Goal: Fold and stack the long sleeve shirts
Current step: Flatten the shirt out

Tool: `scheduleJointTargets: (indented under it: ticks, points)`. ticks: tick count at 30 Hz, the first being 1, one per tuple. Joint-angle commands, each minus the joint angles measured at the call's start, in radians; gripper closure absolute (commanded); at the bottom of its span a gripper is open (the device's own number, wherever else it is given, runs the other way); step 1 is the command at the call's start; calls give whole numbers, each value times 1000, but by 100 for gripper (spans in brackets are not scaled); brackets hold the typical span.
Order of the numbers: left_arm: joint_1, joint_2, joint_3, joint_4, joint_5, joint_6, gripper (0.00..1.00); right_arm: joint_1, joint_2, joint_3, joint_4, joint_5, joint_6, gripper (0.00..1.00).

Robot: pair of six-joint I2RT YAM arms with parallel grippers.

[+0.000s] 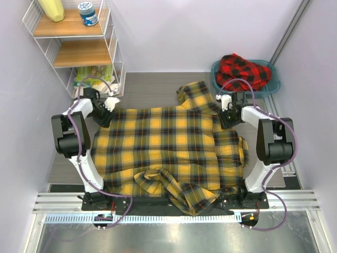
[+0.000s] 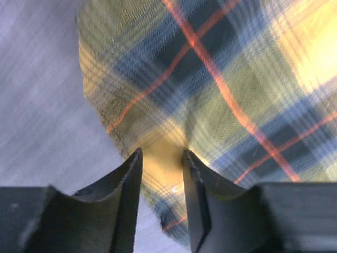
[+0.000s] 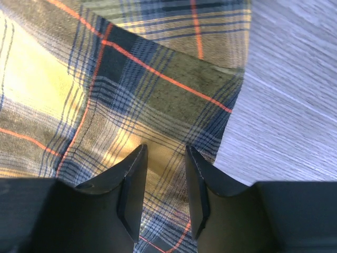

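two plaid shirts, yellow shirt between both grippers, left gripper and right gripper each part open at its far corners, red shirt in teal basin beyond the right gripper, one grey table, pale walls

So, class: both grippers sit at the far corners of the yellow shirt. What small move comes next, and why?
Probably close both: the left gripper and right gripper each straddle a pinch of the yellow shirt, jaws not visibly clamped yet.

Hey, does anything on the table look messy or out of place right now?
The yellow shirt lies mostly flat, but its near hem is bunched into a rumpled fold spilling over the table's near edge. The red shirt sits crumpled in the teal basin.
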Motion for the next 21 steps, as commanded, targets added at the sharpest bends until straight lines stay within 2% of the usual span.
scheduleJointTargets:
  ticks: [1,2,5,6,9,14,21]
  points:
    - [76,-65,3,-148,73,96,58,3,-40,-29,-68,-15,-85,60]
    - [76,-97,18,-148,108,92,48,2,-59,-9,-79,-38,-91,60]
    - [74,-116,101,-173,254,104,31,0,-93,46,-117,-126,-87,58]
    - [62,-113,138,-171,275,114,29,-3,-119,62,-111,-146,-66,57]
    - [28,-88,183,-158,305,150,27,-8,-151,111,-41,-207,21,53]
    - [-1,-85,172,-67,325,164,26,-6,-127,168,122,-273,187,46]
    - [-12,-116,105,63,305,122,25,38,33,261,343,-171,344,44]
